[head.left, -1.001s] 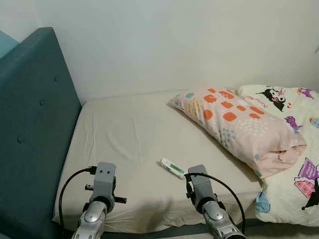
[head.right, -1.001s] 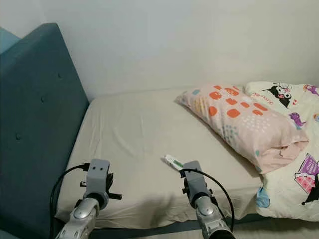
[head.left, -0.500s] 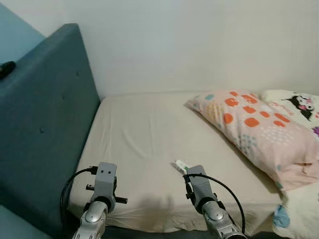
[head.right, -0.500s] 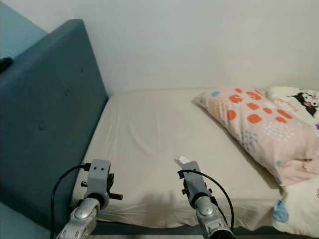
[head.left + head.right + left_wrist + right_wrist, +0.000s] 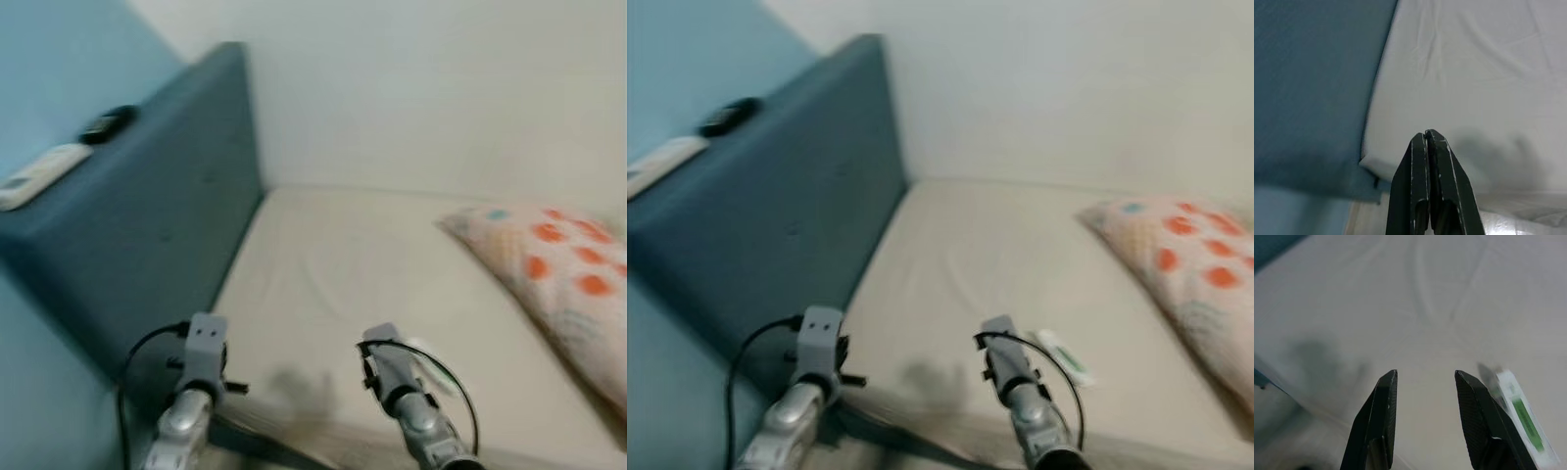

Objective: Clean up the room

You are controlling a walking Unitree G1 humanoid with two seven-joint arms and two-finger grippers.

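Note:
A small white tube with a green label (image 5: pixel 1063 354) lies on the beige bed sheet (image 5: pixel 343 255), just right of my right arm (image 5: pixel 390 370). In the right wrist view the tube (image 5: pixel 1522 417) sits beside my right gripper (image 5: pixel 1425 373), which is open over bare sheet and holds nothing. My left gripper (image 5: pixel 1426 134) is shut and empty, hanging over the bed's near corner beside the headboard. A pink pillow with orange spots (image 5: pixel 558 264) lies at the right of the bed.
A tall teal padded headboard (image 5: pixel 147 225) stands along the left. A white remote (image 5: pixel 39 174) and a small black object (image 5: pixel 108 122) lie on its top. A white wall runs behind the bed. The eye views are blurred.
The whole picture has swung right, so the camera turned. The headboard's top with the remote and black object came into view, and the cartoon quilt left it. Both arms turned with the camera.

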